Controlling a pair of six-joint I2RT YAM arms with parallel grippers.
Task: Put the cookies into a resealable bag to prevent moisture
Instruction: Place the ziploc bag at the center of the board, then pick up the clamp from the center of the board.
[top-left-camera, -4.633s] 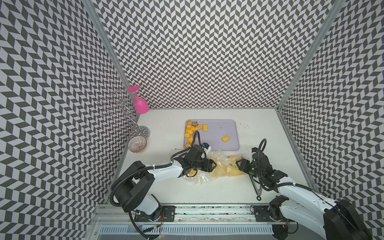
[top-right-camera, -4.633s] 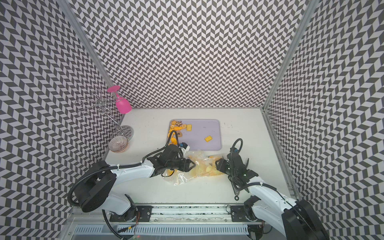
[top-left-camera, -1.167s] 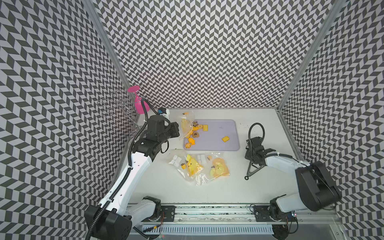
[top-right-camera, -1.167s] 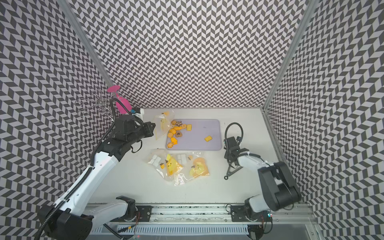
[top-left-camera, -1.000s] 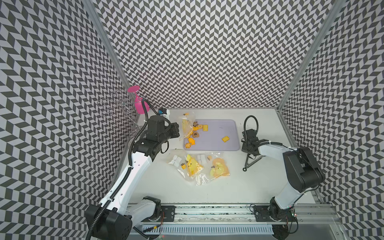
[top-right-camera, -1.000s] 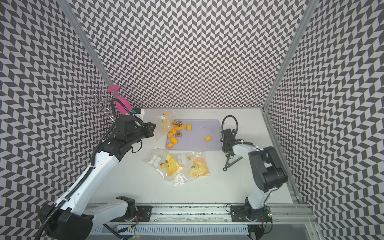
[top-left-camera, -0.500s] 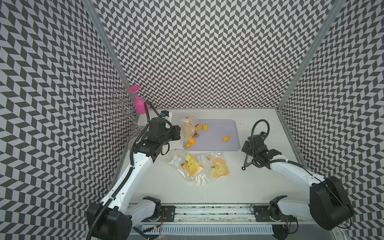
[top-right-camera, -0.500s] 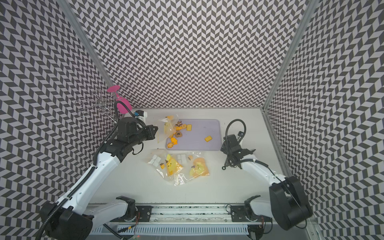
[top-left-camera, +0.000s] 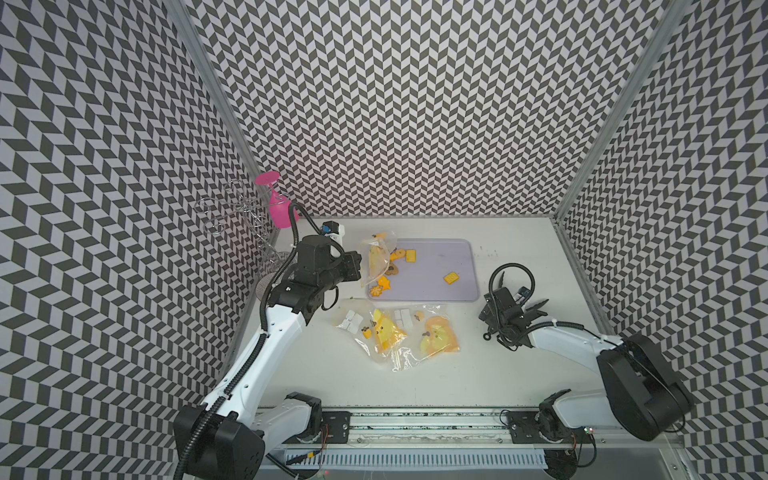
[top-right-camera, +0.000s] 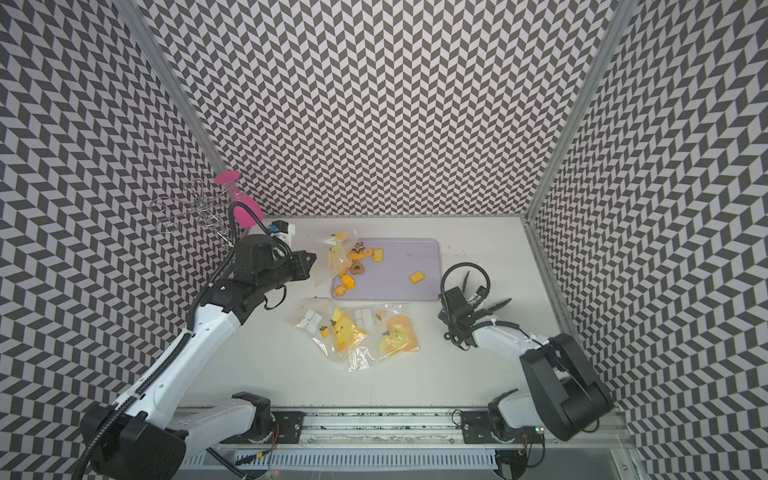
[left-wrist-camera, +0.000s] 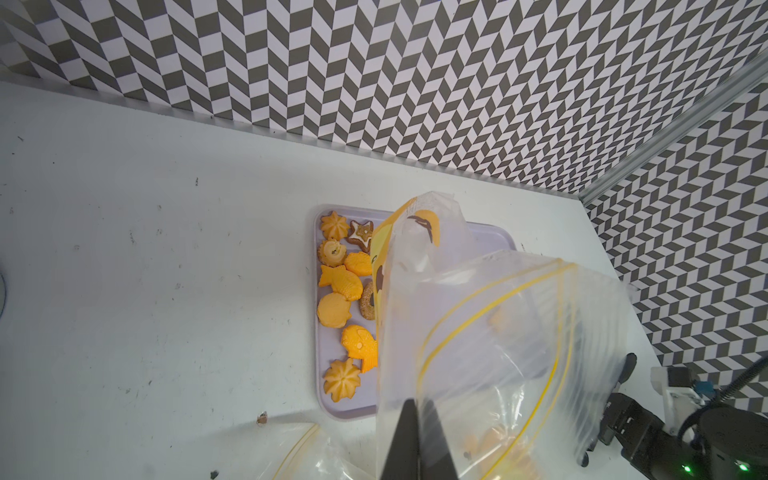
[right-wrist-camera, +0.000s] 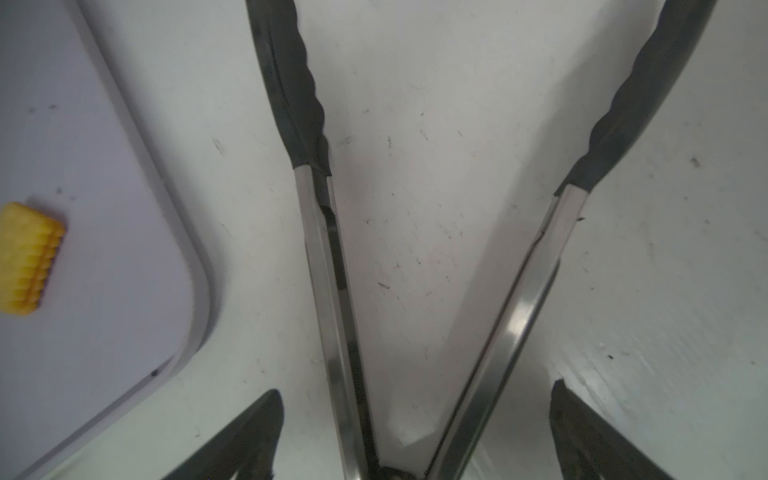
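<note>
Several orange-yellow cookies (top-left-camera: 390, 270) (top-right-camera: 355, 266) (left-wrist-camera: 340, 291) lie at the left end of a lilac tray (top-left-camera: 436, 291) (top-right-camera: 399, 257) (left-wrist-camera: 318, 374) (right-wrist-camera: 124, 249). One cracker (top-left-camera: 451, 277) (top-right-camera: 416, 277) (right-wrist-camera: 27, 257) lies apart to the right. My left gripper (top-left-camera: 358, 266) (top-right-camera: 309, 262) (left-wrist-camera: 417, 405) is shut on the edge of a clear resealable bag (top-left-camera: 376, 259) (top-right-camera: 332, 257) (left-wrist-camera: 498, 332), which hangs upright over the tray's left edge. My right gripper (top-left-camera: 510, 318) (top-right-camera: 467, 318) (right-wrist-camera: 411, 388) stands open astride metal tongs (top-left-camera: 540, 305) (top-right-camera: 500, 303) (right-wrist-camera: 328, 249) lying spread on the table, with a gap on each side.
Two more clear bags with yellow chick prints (top-left-camera: 382, 332) (top-left-camera: 438, 338) lie on the table in front of the tray. A pink glass (top-left-camera: 278, 208) hangs on a wire rack (top-left-camera: 232, 208) at the back left. The patterned walls stand close on three sides.
My right gripper has come only a little forward, staying over the tongs near the tray's right edge. The left arm has carried the bag slightly toward the tray.
</note>
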